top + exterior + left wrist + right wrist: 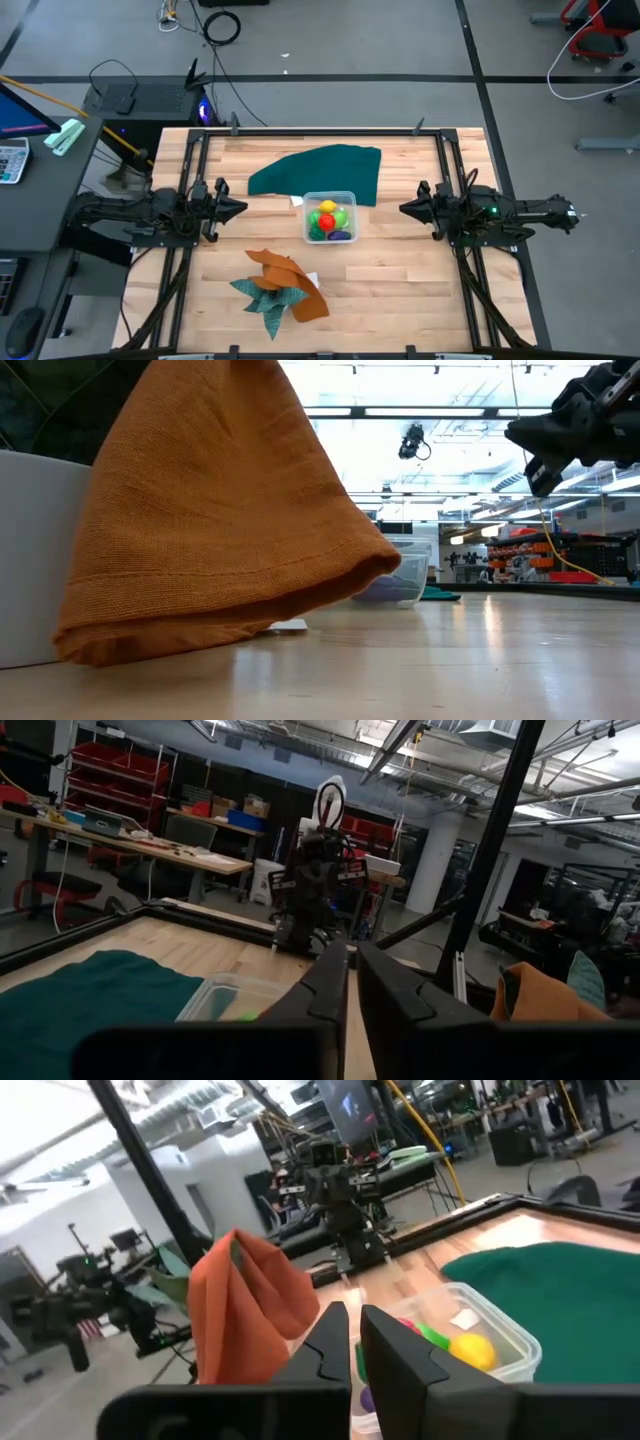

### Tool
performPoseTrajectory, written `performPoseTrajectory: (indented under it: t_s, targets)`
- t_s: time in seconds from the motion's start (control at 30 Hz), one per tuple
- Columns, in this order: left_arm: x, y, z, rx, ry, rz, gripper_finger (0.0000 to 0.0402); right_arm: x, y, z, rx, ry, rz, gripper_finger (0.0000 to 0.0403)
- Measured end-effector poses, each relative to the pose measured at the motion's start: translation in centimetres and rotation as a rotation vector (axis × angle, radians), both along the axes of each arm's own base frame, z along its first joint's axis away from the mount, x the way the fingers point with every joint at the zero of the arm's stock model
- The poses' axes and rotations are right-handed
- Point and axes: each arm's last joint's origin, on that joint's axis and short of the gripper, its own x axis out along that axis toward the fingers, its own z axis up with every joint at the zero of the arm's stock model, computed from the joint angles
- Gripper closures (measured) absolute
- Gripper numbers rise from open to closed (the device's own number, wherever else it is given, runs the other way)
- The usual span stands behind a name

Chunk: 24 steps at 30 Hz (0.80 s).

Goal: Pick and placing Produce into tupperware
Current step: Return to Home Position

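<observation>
The clear, colourless plastic tub with rounded corners (346, 197) sits at the middle of the light wooden table (400, 290). It holds the toy produce: a yellow piece (328, 207), a red piece (323, 222), a light green piece (343, 213) and a purple piece (340, 236), packed close together inside its walls. In the right wrist view the yellow piece (472, 1350) shows through the tub's wall.

Touching the tub's far edge lies a large dark green cloth (320, 170), spread flat. Toward the table's near edge, apart from the tub, a rumpled orange cloth (290, 280) lies over a teal cloth (262, 300). In the low view the orange cloth (220, 510) fills the foreground, with the tub (405, 575) partly visible behind it.

The left gripper (240, 208) hangs above the table to the tub's left, pointing at it, fingers together and holding nothing. The right gripper (405, 208) mirrors it on the tub's right, likewise closed and empty. Both stand clear of the tub.
</observation>
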Motion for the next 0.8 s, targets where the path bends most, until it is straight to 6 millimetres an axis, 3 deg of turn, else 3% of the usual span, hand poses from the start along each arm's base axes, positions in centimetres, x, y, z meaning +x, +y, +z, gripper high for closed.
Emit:
performPoseTrajectory:
  t_s: [0.8]
  targets:
    - [0.00,0.00,-0.01,0.000,0.000,0.000,0.0374,-0.05,-0.10,-0.46,-0.056,0.086,-0.038,0.0403]
